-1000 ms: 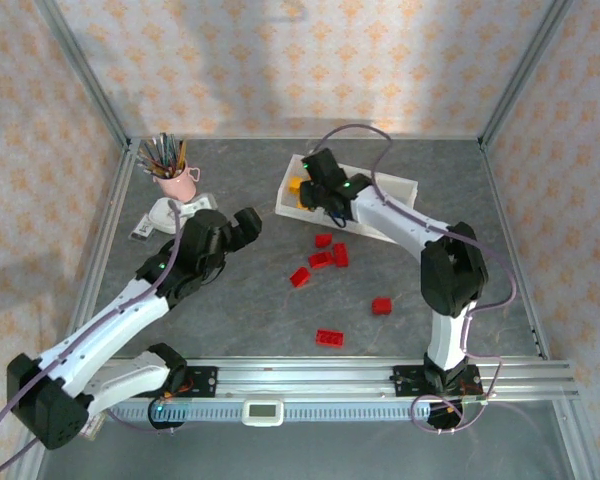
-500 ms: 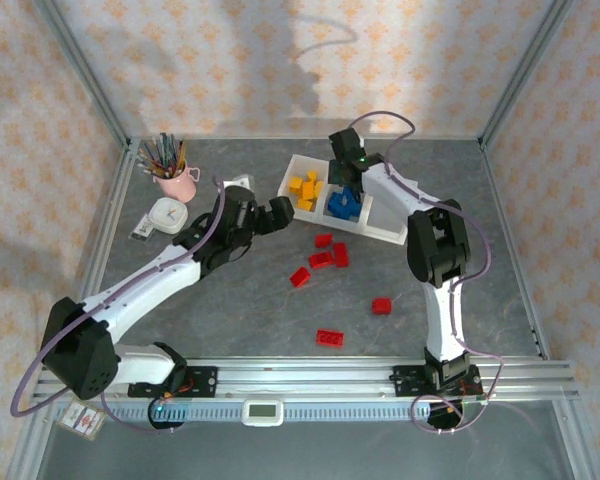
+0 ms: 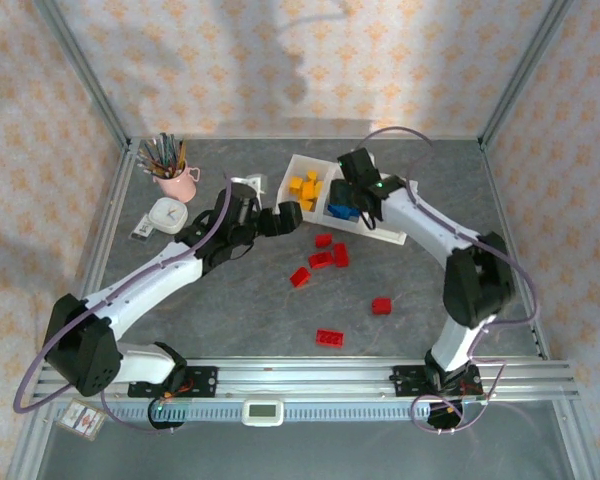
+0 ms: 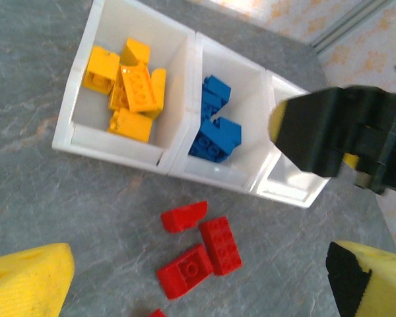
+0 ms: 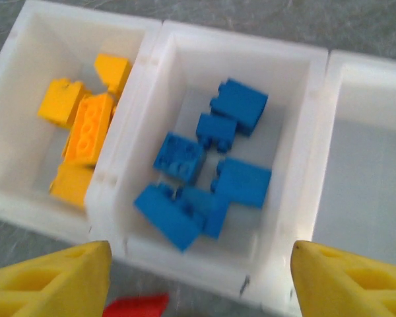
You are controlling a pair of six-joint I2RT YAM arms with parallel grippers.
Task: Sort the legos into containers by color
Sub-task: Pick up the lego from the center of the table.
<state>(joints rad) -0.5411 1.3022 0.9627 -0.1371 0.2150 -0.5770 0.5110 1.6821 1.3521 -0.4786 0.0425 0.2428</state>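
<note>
Since 0.5 s ago: right gripper (image 3: 352, 195) has shifted from the tray's far edge to above its middle compartment. Left gripper (image 3: 284, 218) has edged slightly toward the near-left corner of the tray (image 4: 112, 146). Loose bricks unmoved.

Both grippers are spread wide with nothing between the fingers. Left hovers just beside the yellow end of the tray; right hangs over the blue section.

Contents: yellow bricks (image 4: 129, 86) in the left compartment, blue bricks (image 5: 204, 165) in the middle, end compartment (image 5: 369, 152) bare. Six red bricks (image 3: 321, 260) lie loose on the counter (image 3: 250, 310): four clustered just in front of the tray, two further toward the arm bases.

Judgement: yellow and blue look done. Red is the step in hand, with none placed yet.

Next move: lower one gripper onto a red brick, fingers across its narrow sides, then pinch, lift and carry it to the bare compartment. The clustered bricks sit close together, so take an outer one to avoid dragging its neighbours.
</note>
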